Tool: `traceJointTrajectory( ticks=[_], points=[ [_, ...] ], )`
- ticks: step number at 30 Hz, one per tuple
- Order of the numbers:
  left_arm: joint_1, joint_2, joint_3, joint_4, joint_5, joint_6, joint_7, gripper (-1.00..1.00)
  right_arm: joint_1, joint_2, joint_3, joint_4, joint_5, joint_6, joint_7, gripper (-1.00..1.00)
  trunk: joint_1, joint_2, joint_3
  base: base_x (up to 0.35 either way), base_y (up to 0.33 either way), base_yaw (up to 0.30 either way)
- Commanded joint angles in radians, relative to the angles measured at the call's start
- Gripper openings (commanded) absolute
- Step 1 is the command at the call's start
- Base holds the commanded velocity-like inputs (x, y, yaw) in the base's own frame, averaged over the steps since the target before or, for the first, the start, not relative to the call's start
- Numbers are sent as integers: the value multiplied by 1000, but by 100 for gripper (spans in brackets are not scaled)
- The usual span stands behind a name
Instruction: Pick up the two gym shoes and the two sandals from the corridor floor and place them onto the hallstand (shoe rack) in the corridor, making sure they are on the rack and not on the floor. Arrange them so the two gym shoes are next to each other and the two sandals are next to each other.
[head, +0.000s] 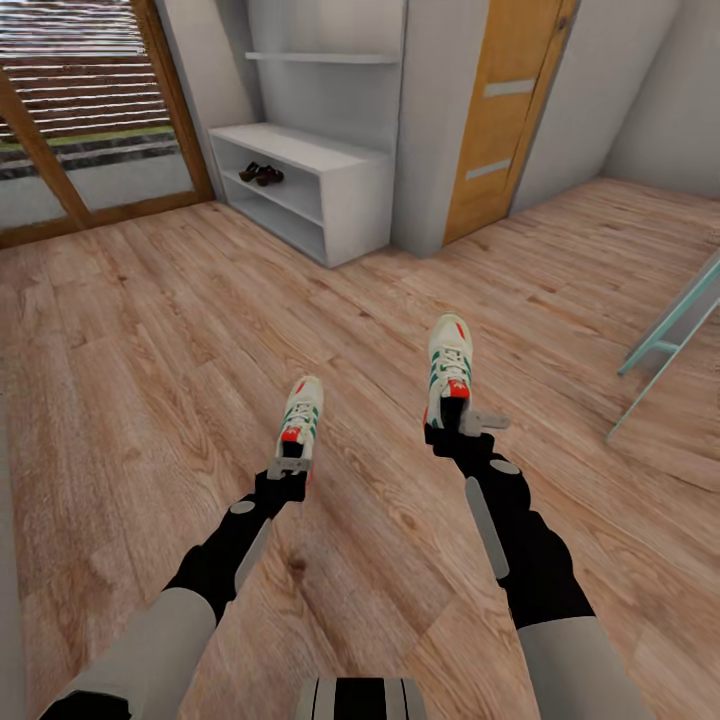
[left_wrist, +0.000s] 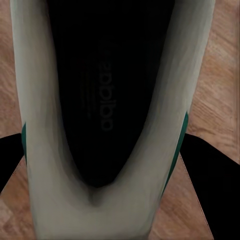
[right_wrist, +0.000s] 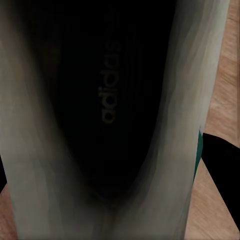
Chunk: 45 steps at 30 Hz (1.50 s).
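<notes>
— Out front over the corridor floor (head: 150, 330), left gripper (head: 289, 462) grasping one gym shoe (head: 301, 407), right gripper (head: 463, 420) clamped on the other gym shoe (head: 449, 365).
— Carry stage, I'd say. Sandals (head: 261, 174) sit on the hallstand (head: 345, 190) shelf ahead; next calls for driving closer.

Warm brown wood-plank floor (head: 200, 330) runs across the whole room, its grain plain in even, soft light. At the far left stands a large window (head: 80, 110) in a wooden frame, with a slatted fence seen through its upper part (grass and paving show through the glass). Pale grey walls (head: 660, 90) enclose the space. A light wooden door (head: 505, 110) with two pale inset panels stands at the back, and a pale blue ladder (head: 670, 340) leans in at the right edge.
</notes>
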Motion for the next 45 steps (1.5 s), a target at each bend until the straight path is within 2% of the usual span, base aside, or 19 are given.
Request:
traceJointTrajectory(
  ticks=[1, 14, 18, 21, 34, 45],
  points=[
    [0, 0, 0, -1, 6, 7, -2, -100, 0, 0, 1, -1, -11, 3, -9, -100, -1, 0, 5, 0, 0, 0],
    [2, -1, -2, 0, 16, 7, -4, -100, 0, 0, 1, -1, -12, 3, -9, -100, -6, 3, 76, 0, 0, 0],
    [1, -1, -2, 1, 54, 7, -4, -100, 0, 0, 1, -1, -12, 3, -9, -100, -8, 4, 98, 0, 0, 0],
    [1, 0, -2, 1, 68, 7, -4, -100, 0, 0, 2, -1, -13, 3, -9, -100, -10, 5, 115, 0, 0, 0],
    [2, 0, -2, 1, 71, 6, -4, -100, 0, 0, 1, -1, -14, 3, -9, -100, -15, 8, 186, 0, 0, 0],
    [2, -1, -2, 1, 71, 6, -4, -100, 0, 0, 1, 0, -15, 3, -9, -100, -15, 8, 204, 0, 0, 0]
  ],
)
